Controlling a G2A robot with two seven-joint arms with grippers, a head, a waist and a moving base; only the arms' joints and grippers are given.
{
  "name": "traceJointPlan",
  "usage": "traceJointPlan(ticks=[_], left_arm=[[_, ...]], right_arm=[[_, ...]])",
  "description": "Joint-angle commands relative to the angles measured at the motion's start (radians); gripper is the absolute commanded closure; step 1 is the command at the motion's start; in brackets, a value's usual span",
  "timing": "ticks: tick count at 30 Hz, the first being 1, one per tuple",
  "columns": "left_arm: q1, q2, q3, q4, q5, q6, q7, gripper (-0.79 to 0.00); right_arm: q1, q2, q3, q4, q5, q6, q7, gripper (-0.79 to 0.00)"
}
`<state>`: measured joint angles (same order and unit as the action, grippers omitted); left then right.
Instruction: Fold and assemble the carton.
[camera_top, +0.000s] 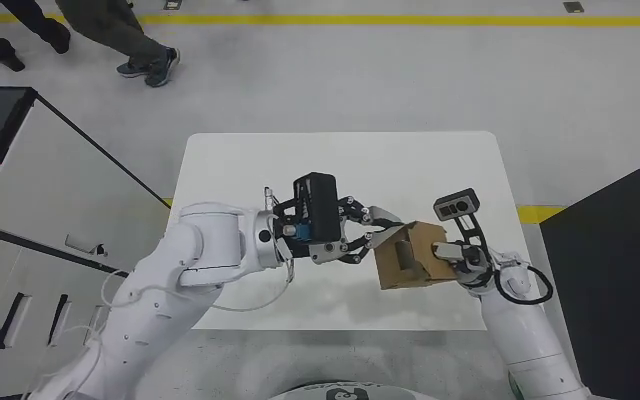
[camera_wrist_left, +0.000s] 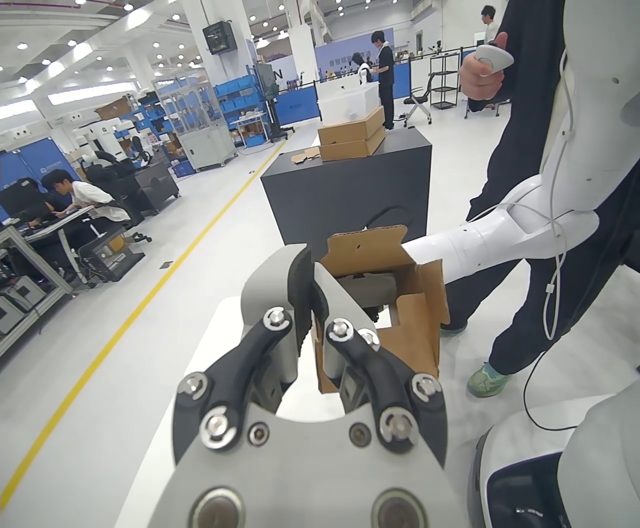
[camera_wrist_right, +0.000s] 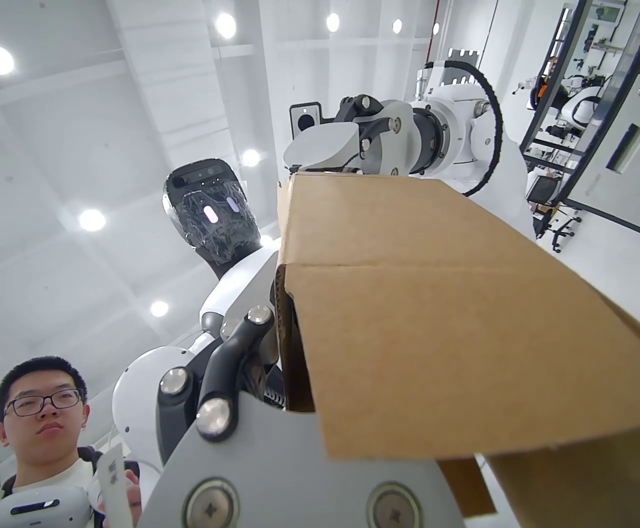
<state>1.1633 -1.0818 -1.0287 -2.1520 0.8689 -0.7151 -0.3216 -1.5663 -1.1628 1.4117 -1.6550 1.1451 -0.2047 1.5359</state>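
Note:
A brown cardboard carton (camera_top: 410, 257) hangs between my two grippers over the table's front right part, half formed, with its open end and loose flaps turned toward my left arm. My left gripper (camera_top: 373, 236) is shut on the edge of one carton wall (camera_wrist_left: 320, 345), its fingertips (camera_wrist_left: 301, 280) pinched together over the cardboard. My right gripper (camera_top: 443, 256) holds the opposite side. In the right wrist view one finger (camera_wrist_right: 240, 345) lies outside the carton (camera_wrist_right: 425, 310) and the other is hidden behind the wall. The left gripper (camera_wrist_right: 327, 150) shows at the carton's far edge.
The white table (camera_top: 300, 170) has free surface behind and left of the carton. A dark cabinet (camera_top: 600, 260) stands to the right of the table. It carries stacked cartons (camera_wrist_left: 350, 137).

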Motion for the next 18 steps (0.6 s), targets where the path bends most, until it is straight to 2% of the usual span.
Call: traceJointPlan(ticks=[1, 18], left_arm=[[0.001, -0.001, 0.006, 0.0, -0.003, 0.0, 0.002, 0.0], [0.0, -0.013, 0.026, 0.025, -0.04, 0.031, 0.072, 0.0]], right_arm=[[-0.003, 0.002, 0.001, -0.002, 0.005, -0.003, 0.0, 0.0], [0.003, 0.009, -0.026, -0.014, 0.105, 0.015, 0.0, 0.0]])
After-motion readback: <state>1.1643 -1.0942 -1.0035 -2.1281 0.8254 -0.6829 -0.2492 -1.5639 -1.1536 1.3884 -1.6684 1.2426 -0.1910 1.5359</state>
